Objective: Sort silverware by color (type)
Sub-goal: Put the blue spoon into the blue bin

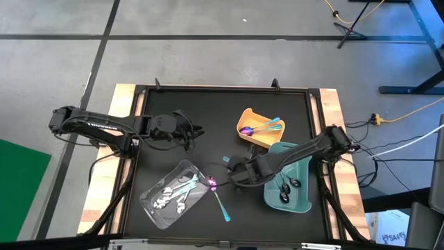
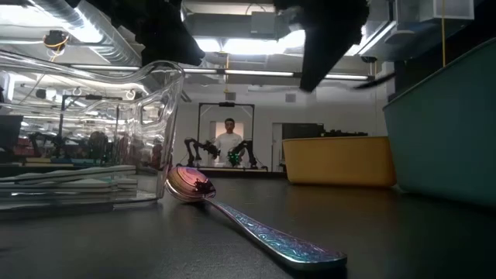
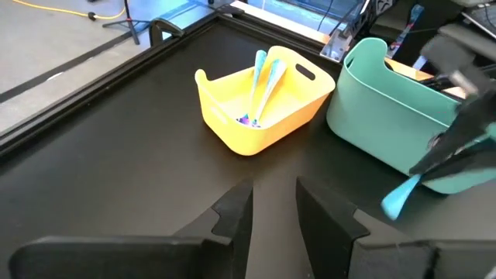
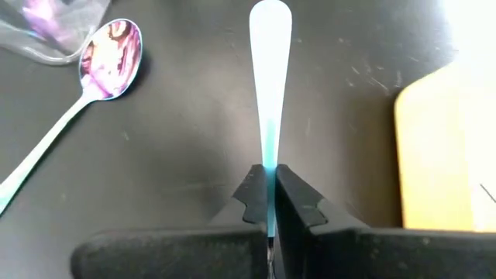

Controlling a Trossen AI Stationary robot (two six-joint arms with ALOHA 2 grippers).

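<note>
The right gripper (image 4: 268,203) pinches a thin teal-handled utensil (image 4: 270,93), its pale handle sticking straight out ahead of the fingers, above the mat between the clear tray (image 1: 158,205) and the teal tray (image 1: 303,201). The right wrist view shows this grip. An iridescent spoon (image 2: 256,223) lies flat just beside the clear tray, bowl toward it; the low view shows its patterned handle. The left gripper (image 3: 273,221) hovers slightly parted, empty, facing the yellow tray (image 3: 232,128).
</note>
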